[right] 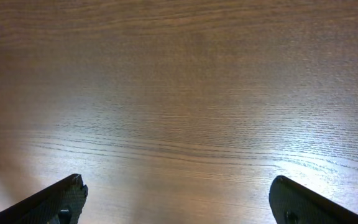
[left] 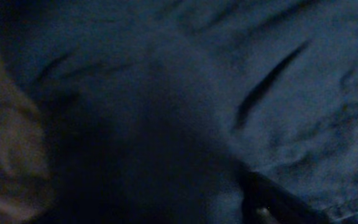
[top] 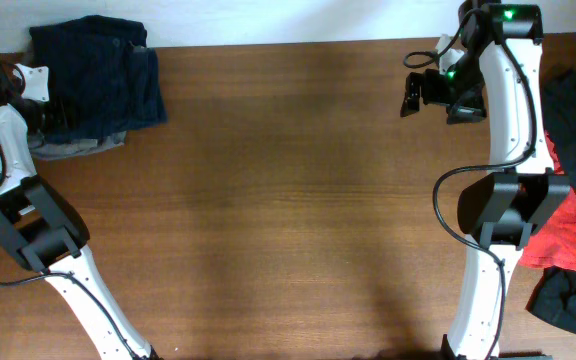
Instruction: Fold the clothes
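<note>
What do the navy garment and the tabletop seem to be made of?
Navy garment: soft woven cloth, perhaps denim or cotton, matte; it lies creased and folded. Table: wood or wood-look laminate, smooth, slight sheen; grain lines and glare show in the right wrist view.

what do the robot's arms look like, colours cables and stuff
Both the left arm and right arm have white tubular links with bulky black joint housings. Thin black cables loop alongside. A green light glows atop the right arm. The right pincer has black fingers.
</note>
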`<action>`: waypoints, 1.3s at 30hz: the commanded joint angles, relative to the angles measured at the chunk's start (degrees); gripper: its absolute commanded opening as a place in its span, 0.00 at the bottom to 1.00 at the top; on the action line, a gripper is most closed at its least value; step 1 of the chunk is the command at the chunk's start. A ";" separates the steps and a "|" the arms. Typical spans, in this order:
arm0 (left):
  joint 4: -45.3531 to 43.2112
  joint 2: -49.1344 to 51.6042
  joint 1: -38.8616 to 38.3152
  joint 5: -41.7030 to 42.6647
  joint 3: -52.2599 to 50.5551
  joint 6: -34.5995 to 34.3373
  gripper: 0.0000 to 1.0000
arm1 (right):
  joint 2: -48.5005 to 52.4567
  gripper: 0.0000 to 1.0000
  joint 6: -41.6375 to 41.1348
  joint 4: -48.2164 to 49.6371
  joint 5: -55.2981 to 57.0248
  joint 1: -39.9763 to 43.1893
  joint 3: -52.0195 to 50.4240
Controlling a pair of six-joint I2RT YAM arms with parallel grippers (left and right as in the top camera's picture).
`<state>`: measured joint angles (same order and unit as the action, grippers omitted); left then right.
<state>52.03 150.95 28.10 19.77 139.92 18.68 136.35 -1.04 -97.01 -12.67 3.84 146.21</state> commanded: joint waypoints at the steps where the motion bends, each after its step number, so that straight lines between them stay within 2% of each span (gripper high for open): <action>1: -0.26 0.72 0.04 0.59 1.64 0.00 0.42 | -0.66 0.99 0.13 -0.33 0.70 -1.05 0.96; 2: -0.07 0.72 0.02 0.59 2.51 -0.02 0.33 | -0.66 0.99 0.13 -0.33 0.72 -1.18 0.96; 4: 1.31 0.66 0.02 0.61 5.07 -0.04 0.20 | -0.66 0.99 0.11 -0.33 0.72 -1.22 0.96; 7: 5.25 0.63 -0.22 0.57 10.78 -0.02 0.10 | -0.66 0.99 0.13 -0.33 0.72 -1.20 0.96; 16: 12.35 0.63 -0.57 -1.95 25.33 -0.02 0.07 | -0.66 0.99 0.13 -0.33 0.94 -1.20 0.96; 30: 13.75 0.31 -0.57 -5.03 28.55 -0.02 0.06 | -0.66 0.99 0.09 -0.33 0.92 -1.20 0.96; 35: 12.85 0.33 -0.50 -12.31 29.68 -0.02 0.07 | -0.66 0.99 0.09 -0.33 0.90 -1.20 0.96; 39: 13.20 0.55 -0.13 -13.25 29.66 -0.02 0.07 | -0.66 0.98 0.09 -0.33 0.92 -1.20 0.96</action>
<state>65.80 151.74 27.24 10.28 167.68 18.41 136.35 -1.08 -97.01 -12.64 2.90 146.21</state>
